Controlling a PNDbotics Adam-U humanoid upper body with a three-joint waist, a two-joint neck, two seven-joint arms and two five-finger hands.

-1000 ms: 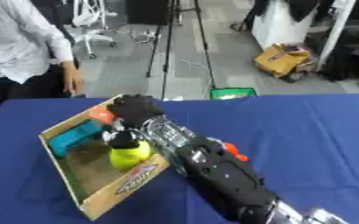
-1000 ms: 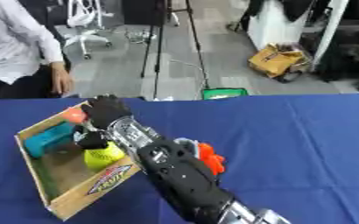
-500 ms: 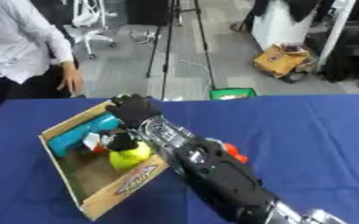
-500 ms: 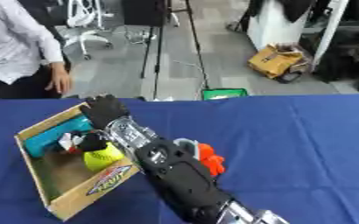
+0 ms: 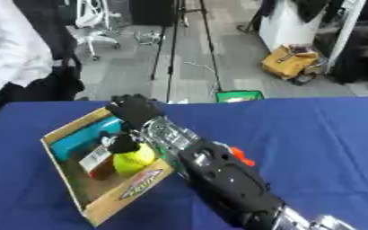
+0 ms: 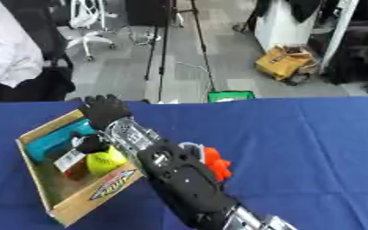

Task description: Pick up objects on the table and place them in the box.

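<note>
- Right hand reaches over the far side of the cardboard box on the blue surface; arm comes in from lower right.
- Seen from the back; fingers look fairly straight and spread, holding nothing that shows. The thumb side is hidden, so the grip is not fully certain.
- Box sits at left of the surface, tilted askew, open top.
- Inside the box: yellow ball just below the hand, teal block along the far left wall, small brown bottle with a white label beside the ball.
- Orange thing lies on the surface, right of the forearm, partly hidden, outside the box.
- Left hand not visible.
</note>
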